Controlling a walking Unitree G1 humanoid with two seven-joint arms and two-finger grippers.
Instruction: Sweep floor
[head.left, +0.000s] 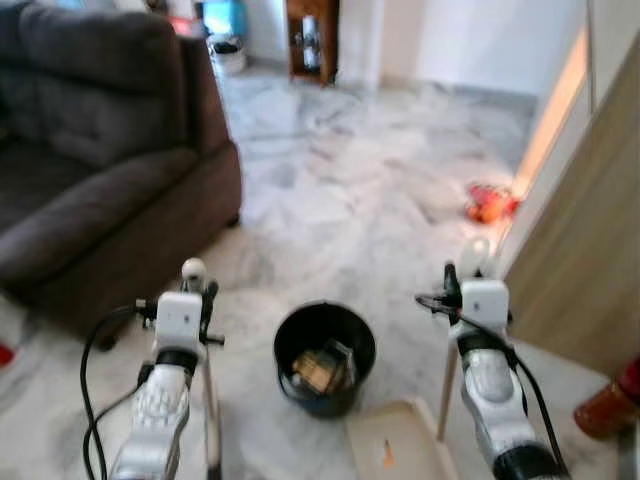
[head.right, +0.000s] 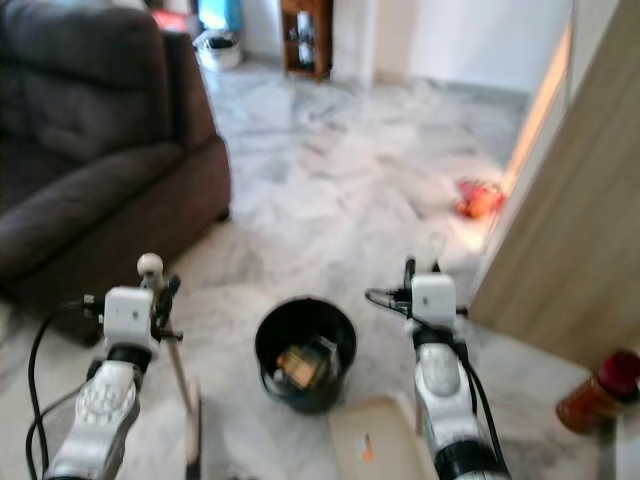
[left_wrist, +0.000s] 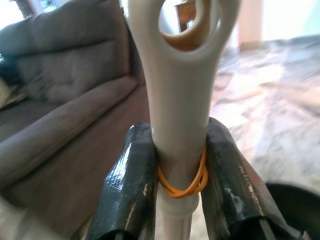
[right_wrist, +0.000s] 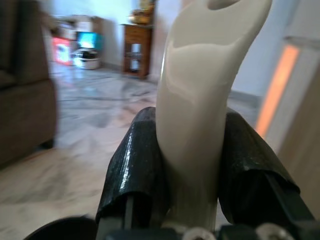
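The left gripper is clamping the broom handle; the right gripper is gripping what is probably the dustpan handle, its dustpan lying at the black bin's 5 o'clock.

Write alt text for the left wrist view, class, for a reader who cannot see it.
Two black fingers of the left gripper clamp a cream plastic handle with a hanging loop on top and an orange rubber band around it. A grey sofa and marble floor lie behind.
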